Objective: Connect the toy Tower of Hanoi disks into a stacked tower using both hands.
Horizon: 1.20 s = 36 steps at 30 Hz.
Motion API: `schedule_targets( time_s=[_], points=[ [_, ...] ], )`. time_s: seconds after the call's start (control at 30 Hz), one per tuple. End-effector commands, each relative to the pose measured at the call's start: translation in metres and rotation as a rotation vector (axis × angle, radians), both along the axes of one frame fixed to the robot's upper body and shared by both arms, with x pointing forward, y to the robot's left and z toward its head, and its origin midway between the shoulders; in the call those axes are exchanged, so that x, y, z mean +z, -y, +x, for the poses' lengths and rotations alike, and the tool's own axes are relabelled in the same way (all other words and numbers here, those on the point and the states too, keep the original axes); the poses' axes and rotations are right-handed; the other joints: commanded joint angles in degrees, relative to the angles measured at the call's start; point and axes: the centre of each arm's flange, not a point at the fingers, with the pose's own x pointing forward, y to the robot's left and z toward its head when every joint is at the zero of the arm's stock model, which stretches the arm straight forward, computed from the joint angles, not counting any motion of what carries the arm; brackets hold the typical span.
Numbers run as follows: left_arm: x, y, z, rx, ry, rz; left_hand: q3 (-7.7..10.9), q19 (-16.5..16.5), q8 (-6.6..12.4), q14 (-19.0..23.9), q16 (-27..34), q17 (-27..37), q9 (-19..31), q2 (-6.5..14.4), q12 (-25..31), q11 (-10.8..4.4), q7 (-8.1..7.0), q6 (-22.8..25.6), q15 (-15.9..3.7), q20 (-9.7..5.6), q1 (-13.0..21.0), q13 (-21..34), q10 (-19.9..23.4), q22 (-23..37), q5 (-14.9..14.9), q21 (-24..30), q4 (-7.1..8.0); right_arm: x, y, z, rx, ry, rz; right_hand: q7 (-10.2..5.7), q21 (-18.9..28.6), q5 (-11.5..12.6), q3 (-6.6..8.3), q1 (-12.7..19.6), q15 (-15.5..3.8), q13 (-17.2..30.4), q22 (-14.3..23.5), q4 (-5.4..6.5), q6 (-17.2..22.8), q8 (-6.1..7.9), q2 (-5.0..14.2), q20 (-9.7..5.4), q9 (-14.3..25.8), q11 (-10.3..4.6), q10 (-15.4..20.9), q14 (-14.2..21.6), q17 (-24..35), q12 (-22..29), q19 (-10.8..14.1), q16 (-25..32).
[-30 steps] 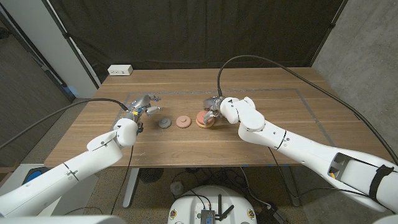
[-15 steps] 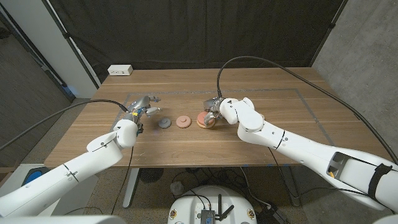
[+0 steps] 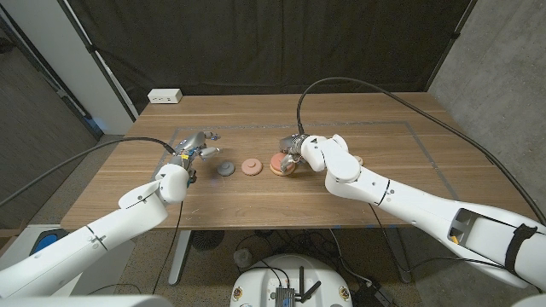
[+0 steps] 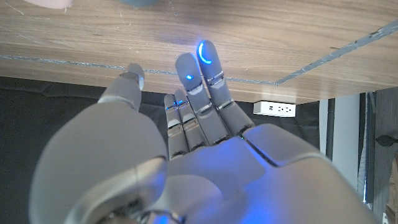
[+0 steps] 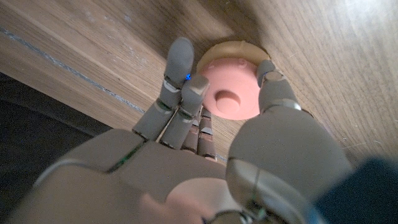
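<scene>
Wooden table point(image 3: 256, 200) before a black curtain point(image 3: 256, 43); right hand point(image 3: 290, 152) grips the pink disk point(image 5: 231, 94), left hand point(image 3: 194, 145) spread, empty.

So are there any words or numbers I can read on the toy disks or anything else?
None can be read.
Pink disk: a raised round peg on its top, no writing to be seen.
White power strip at the table's far edge: no readable label.
Grey disk and small pink disk: too small to tell.
</scene>
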Motion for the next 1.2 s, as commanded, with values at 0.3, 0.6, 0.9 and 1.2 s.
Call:
schedule_targets(
  time_s=[0.3,0.6,0.9,1.2],
  points=[
    [-0.001,0.002,0.0,-0.009,-0.001,0.004,0.39,-0.2,0.01,0.4,0.2,0.1,0.4,-0.1,0.2,0.02,-0.38,1.0,-4.6,-7.46,-0.6,0.3,0.8,-0.1,0.4,0.8,0.04,0.001,0.002,-0.004,-0.025,0.021,-0.047,-0.45,-1.0,-3.3,3.86,-4.9,-1.61,-1.9,-0.4,5.86,-6.2,-2.47,-4.9,-2.64,-0.6,-1.56,-3.0,-2.3,-0.4,-0.3,-2.2,-3.1],
    [-0.001,0.002,-0.002,-0.008,0.005,0.0,0.48,-0.3,0.03,0.3,0.2,0.0,0.4,-0.1,0.3,0.16,-0.53,1.1,-4.61,-7.48,-0.6,0.4,0.9,-0.3,0.4,1.0,0.02,0.001,0.002,-0.002,-0.043,0.01,-0.071,0.25,-1.3,-5.2,3.57,-6.1,-1.6,-3.0,-0.4,5.86,-9.5,-2.56,-5.71,-2.64,-1.0,-0.15,-5.7,-2.9,-0.5,-0.3,-2.7,-4.4],
    [0.001,0.003,-0.003,-0.01,0.011,0.0,0.6,-0.4,0.04,0.3,0.2,0.0,0.4,-0.1,0.3,0.05,-0.59,1.2,-4.6,-7.48,-0.7,0.5,1.1,-0.5,0.4,1.2,0.02,0.006,0.005,-0.007,-0.042,0.018,-0.063,2.84,-1.5,-7.0,3.57,-6.5,-1.61,-4.7,-0.4,5.7,-9.9,-1.94,-6.02,-2.63,-1.6,3.02,-8.2,-3.7,-0.9,-0.3,-2.9,-5.8],
    [0.002,0.004,-0.002,-0.011,0.009,-0.001,0.68,-0.5,0.03,0.4,0.3,0.0,0.4,-0.1,0.3,0.02,-0.51,1.3,-4.6,-7.49,-0.7,0.5,1.0,-0.5,0.4,1.5,0.0,0.012,0.011,-0.014,-0.043,0.037,-0.038,1.57,-1.7,-8.2,3.76,-6.2,-1.67,-6.0,-0.5,5.51,-7.8,-0.92,-5.52,-2.61,-1.9,1.4,-6.2,-3.7,-1.7,0.8,-3.0,-7.0]
  ],
)
